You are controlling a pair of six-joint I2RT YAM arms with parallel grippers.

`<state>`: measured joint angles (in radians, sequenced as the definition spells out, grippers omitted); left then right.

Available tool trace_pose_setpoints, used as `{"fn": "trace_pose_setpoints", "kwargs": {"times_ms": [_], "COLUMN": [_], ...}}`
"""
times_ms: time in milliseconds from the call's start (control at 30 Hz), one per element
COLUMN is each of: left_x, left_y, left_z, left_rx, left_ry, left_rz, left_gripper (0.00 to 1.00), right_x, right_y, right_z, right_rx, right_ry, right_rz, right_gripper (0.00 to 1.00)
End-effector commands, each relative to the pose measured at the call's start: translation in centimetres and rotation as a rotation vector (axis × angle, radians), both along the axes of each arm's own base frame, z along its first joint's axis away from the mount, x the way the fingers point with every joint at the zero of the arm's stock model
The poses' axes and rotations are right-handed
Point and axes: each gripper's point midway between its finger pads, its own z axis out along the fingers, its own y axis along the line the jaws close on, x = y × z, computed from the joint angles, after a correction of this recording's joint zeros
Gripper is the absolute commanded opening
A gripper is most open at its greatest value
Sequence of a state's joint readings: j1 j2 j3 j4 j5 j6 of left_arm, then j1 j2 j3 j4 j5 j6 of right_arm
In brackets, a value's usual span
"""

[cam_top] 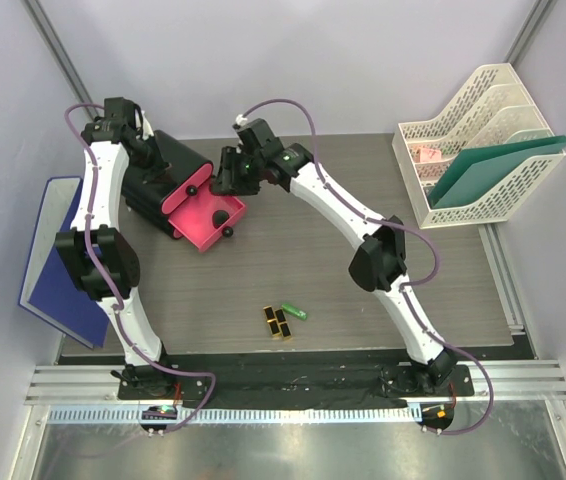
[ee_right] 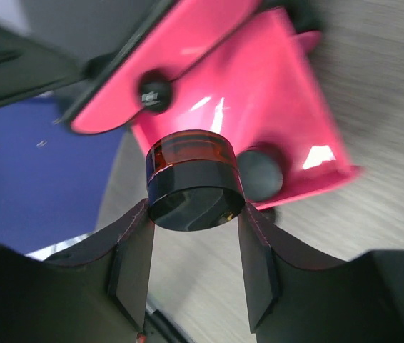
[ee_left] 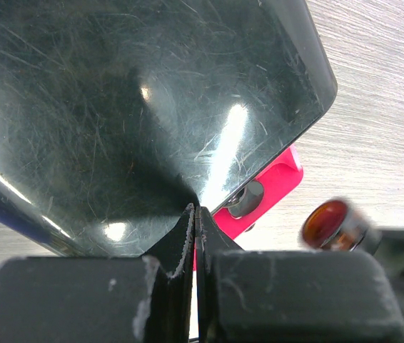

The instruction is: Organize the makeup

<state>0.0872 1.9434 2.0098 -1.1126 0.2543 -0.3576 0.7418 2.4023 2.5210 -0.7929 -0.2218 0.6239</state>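
Right fingers (ee_right: 132,257) clamp round compact (ee_right: 193,179) at frame centre, its flat faces toward camera. Open pink drawer (ee_right: 288,121) lies straight beyond, upper right. Left fingers (ee_left: 180,246) pressed together at box (ee_left: 116,107) edge.

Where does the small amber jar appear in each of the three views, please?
Right wrist: jar centre, in the right gripper.
Left wrist: blurred, lower right.
Top external: hidden under that gripper.
Shared landmark: the open pink drawer.

Black box (cam_top: 163,172) with open pink drawer (cam_top: 206,222), blue board (cam_top: 51,262) far left, white rack (cam_top: 468,120) of green folders (cam_top: 498,168) far right.
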Motion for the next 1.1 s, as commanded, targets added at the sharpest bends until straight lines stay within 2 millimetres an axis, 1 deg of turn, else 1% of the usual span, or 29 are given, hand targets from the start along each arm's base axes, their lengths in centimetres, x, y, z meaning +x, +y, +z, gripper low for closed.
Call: {"fn": "trace_pose_setpoints", "kwargs": {"times_ms": [0, 100, 200, 367, 500, 600, 633, 733, 800, 833, 900, 933, 1067], "left_x": [-2.4, -2.4, -2.4, -2.4, -2.5, -2.5, -2.5, -2.6, -2.6, -2.7, -2.7, -2.7, -2.7], "left_y": [0.6, 0.5, 0.6, 0.7, 0.5, 0.5, 0.5, 0.5, 0.4, 0.4, 0.4, 0.4, 0.5], "left_z": [-2.7, -2.7, -2.7, -2.7, -2.7, -2.8, -2.8, -2.8, -2.9, -3.0, -2.9, -3.0, -3.0], "left_rx": [0.044, 0.044, 0.044, 0.045, 0.042, 0.042, 0.041, 0.041, 0.036, 0.036, 0.035, 0.037, 0.041], "left_ry": [0.141, 0.142, 0.143, 0.142, 0.140, 0.142, 0.142, 0.140, 0.142, 0.143, 0.141, 0.141, 0.140], "left_rz": [-0.011, -0.014, -0.011, -0.012, -0.013, -0.013, -0.015, -0.014, -0.015, -0.015, -0.013, -0.013, -0.014], "left_gripper": [0.00, 0.00, 0.00, 0.00, 0.00, 0.00, 0.00, 0.00, 0.00, 0.00, 0.00, 0.00, 0.00], "right_x": [-2.5, -4.0, -5.3, -6.3, -6.3, -5.9, -5.8, -5.6, -5.4, -5.5, -5.6, -5.5, -5.4], "right_y": [4.5, 5.7, 6.5, 7.0, 7.1, 7.1, 7.1, 7.3, 7.3, 7.4, 7.6, 7.6, 7.7], "right_z": [3.1, 2.4, 1.2, -0.8, -1.8, -1.9, -1.9, -2.1, -2.2, -2.4, -2.6, -2.6, -3.0], "right_rx": [0.136, 0.134, 0.118, 0.085, 0.072, 0.068, 0.065, 0.070, 0.072, 0.072, 0.075, 0.079, 0.081], "right_ry": [-0.038, -0.020, 0.003, 0.038, 0.055, 0.045, 0.044, 0.039, 0.043, 0.049, 0.057, 0.060, 0.064], "right_rz": [0.098, 0.134, 0.157, 0.166, 0.152, 0.135, 0.131, 0.126, 0.121, 0.121, 0.122, 0.121, 0.119], "right_gripper": [0.01, 0.01, 0.01, 0.01, 0.03, 0.13, 0.21, 0.34, 0.38, 0.41, 0.45, 0.50, 0.58]}}
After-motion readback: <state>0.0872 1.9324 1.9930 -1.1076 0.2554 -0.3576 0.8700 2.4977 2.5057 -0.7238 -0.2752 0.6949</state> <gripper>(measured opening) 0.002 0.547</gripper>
